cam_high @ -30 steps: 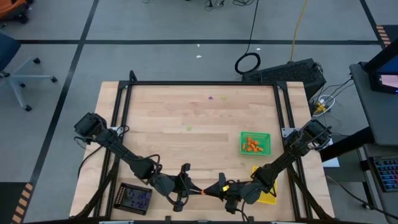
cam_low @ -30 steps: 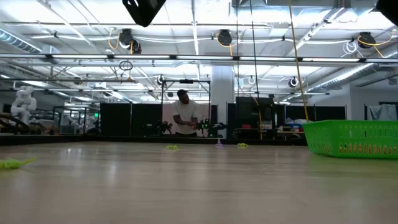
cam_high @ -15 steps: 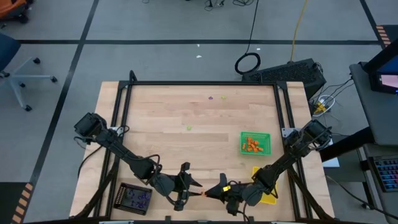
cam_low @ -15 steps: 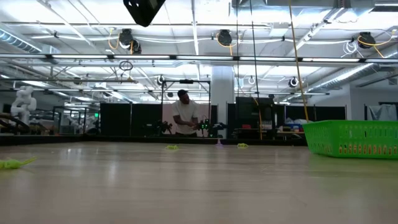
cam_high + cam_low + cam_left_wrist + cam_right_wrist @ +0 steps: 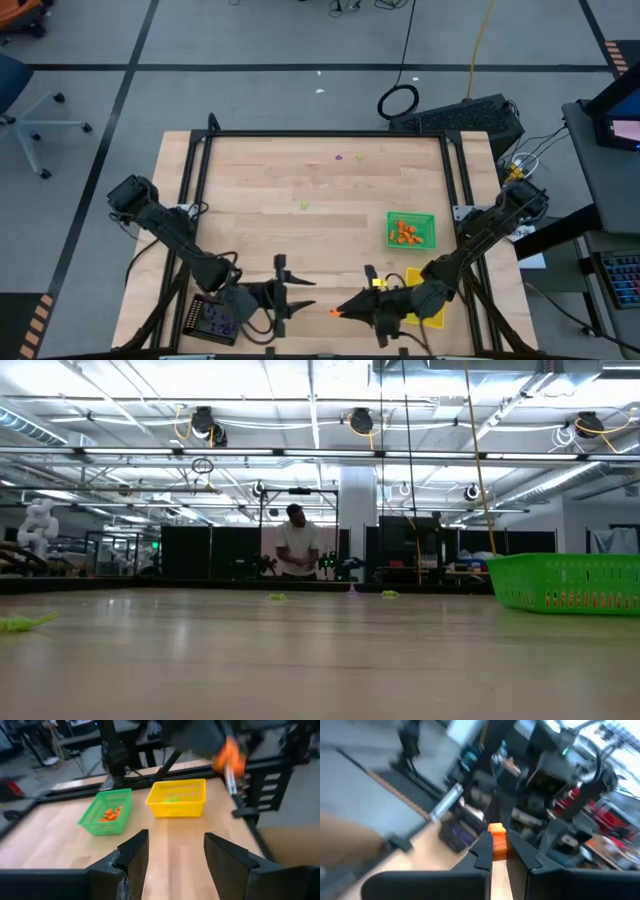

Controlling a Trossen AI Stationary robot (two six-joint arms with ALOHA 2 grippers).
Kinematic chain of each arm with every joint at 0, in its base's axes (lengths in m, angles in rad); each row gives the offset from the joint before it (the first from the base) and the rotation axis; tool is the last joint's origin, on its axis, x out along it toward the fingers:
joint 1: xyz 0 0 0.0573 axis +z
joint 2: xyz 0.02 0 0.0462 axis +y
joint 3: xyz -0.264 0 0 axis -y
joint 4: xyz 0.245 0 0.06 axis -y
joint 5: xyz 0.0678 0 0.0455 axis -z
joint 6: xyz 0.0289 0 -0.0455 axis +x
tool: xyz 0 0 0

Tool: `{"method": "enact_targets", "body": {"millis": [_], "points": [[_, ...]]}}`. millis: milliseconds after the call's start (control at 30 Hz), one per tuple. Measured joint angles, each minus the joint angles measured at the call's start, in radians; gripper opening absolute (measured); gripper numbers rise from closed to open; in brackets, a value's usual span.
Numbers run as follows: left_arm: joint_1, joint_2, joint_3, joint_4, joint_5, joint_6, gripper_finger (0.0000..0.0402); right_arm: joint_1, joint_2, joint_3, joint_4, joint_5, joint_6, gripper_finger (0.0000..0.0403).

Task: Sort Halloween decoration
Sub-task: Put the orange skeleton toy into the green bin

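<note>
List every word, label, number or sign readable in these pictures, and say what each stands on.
None can be read.
Green tray, yellow tray, black tray: no lettering shows.
Orange trinket in the right gripper: no marking shows.
Screen beside the table: lit, too small to read.
Room behind the table in the low view: lamps and small lights, no legible sign.

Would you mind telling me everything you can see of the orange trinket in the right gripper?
The orange trinket is a tiny bright plastic piece pinched between the right gripper's shut fingertips, its top poking out above them. It hangs over the table's near edge, clear of the wood and of the open left gripper. Its shape is too blurred to tell.
</note>
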Motion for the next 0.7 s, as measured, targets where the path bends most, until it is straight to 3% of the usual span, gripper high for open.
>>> {"method": "enact_targets", "body": {"millis": [100, 233, 533, 700], "points": [[-0.021, 0.0, 0.0, -0.001, -0.025, 0.031, 0.0191, -0.022, -0.032, -0.028, 0.075, -0.114, 0.036, 0.0015], [-0.02, 0.0, -0.005, -0.001, -0.025, 0.031, 0.0191, -0.062, -0.036, -0.085, 0.306, -0.21, 0.033, 0.0015], [-0.002, 0.0, -0.037, 0.0, -0.029, -0.019, 0.0191, -0.119, -0.037, -0.23, 0.796, -0.25, 0.025, 0.0015], [-0.006, 0.0, -0.037, 0.004, -0.028, -0.022, 0.0191, -0.119, -0.038, -0.302, 0.925, -0.284, 0.038, 0.0015]]}}
